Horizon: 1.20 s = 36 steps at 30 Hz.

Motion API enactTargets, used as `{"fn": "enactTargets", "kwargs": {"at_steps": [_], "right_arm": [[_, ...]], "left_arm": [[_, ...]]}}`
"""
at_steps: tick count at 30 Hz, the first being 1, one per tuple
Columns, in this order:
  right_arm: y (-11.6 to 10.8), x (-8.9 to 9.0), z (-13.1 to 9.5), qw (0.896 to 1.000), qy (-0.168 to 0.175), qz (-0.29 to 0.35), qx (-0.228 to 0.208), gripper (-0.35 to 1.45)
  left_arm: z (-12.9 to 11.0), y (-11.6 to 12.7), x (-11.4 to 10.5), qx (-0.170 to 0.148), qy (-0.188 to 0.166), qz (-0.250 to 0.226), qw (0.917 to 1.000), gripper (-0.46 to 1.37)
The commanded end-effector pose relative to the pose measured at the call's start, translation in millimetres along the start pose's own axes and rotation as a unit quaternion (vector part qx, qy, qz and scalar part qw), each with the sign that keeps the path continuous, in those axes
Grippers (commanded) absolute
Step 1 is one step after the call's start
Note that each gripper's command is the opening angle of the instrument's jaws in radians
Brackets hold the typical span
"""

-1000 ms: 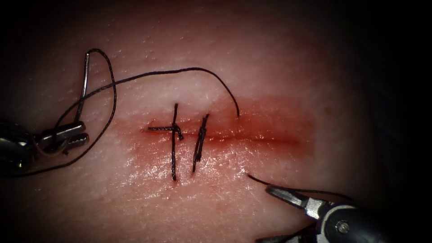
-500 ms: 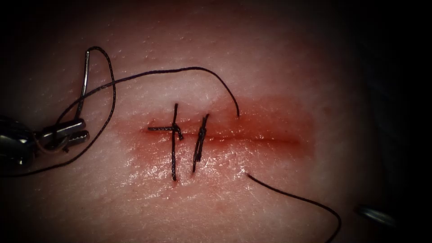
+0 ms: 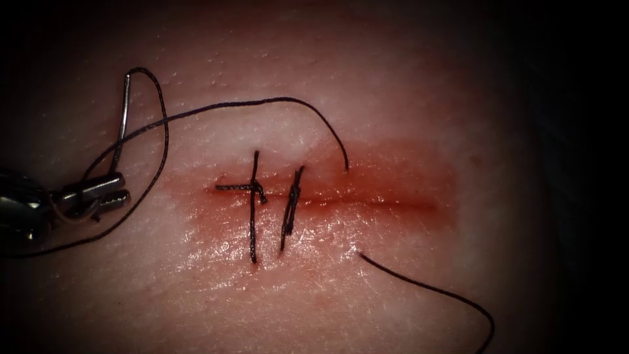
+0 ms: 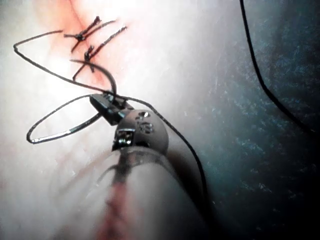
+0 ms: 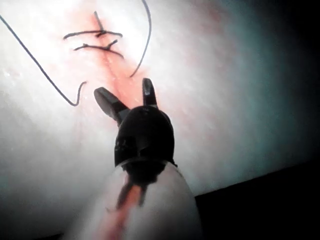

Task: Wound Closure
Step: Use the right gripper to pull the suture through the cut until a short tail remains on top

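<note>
Two finished stitches (image 3: 272, 203) crossed the cut (image 3: 367, 202) in the tissue (image 3: 393, 85), both toward the cut's left end, with red fluid (image 3: 393, 177) staining the skin around the line. The left tool (image 3: 105, 193) sat well off to the left of the cut, its jaws pressed together on the needle (image 3: 122, 121) near the lower end of its curve; the needle rose from the jaws, free of the tissue, with its upper end meeting the thread. From there the thread (image 3: 262, 103) looped down past the tool and also arched rightward over the stitches, entering the tissue just above the cut, right of the second stitch. A further length came out below the cut and trailed away to the lower right. In the left wrist view the left tool (image 4: 106, 104) pinched the needle (image 4: 65, 132), which curved out beside it over the skin. In the right wrist view the right tool (image 5: 127, 95) hung above the tissue near the cut with its jaws spread and nothing between them.
</note>
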Motion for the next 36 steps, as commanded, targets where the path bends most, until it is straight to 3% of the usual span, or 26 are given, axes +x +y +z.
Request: {"fn": "enactTargets", "kwargs": {"at_steps": [1,7,15,21,27,36], "right_arm": [[0.2,-0.2,0.4,1.0,0.009,-0.011,0.009,1.22],[0.7,-0.7,5.5,0.996,0.058,-0.054,0.041,1.21],[1.3,-2.3,10.7,0.99,0.09,-0.088,0.067,1.2],[1.9,-5.2,12.9,0.985,0.104,-0.11,0.079,1.2],[0.8,-7.5,14.1,0.982,0.114,-0.128,0.084,1.21],[0.0,-9.3,14.9,0.98,0.116,-0.141,0.084,1.22]], "left_arm": [[-0.1,0.1,0.0,-0.003,0.0,0.0,1.0,-0.35],[-0.2,0.5,0.0,-0.005,0.001,0.002,1.0,-0.35],[-0.9,0.4,-0.2,-0.007,0.004,0.003,1.0,-0.35],[-1.4,0.3,-0.4,-0.006,0.002,0.003,1.0,-0.35],[-1.2,0.4,-0.4,-0.006,0.002,0.003,1.0,-0.35],[-1.4,0.6,-0.5,-0.005,0.002,0.004,1.0,-0.35]]}}
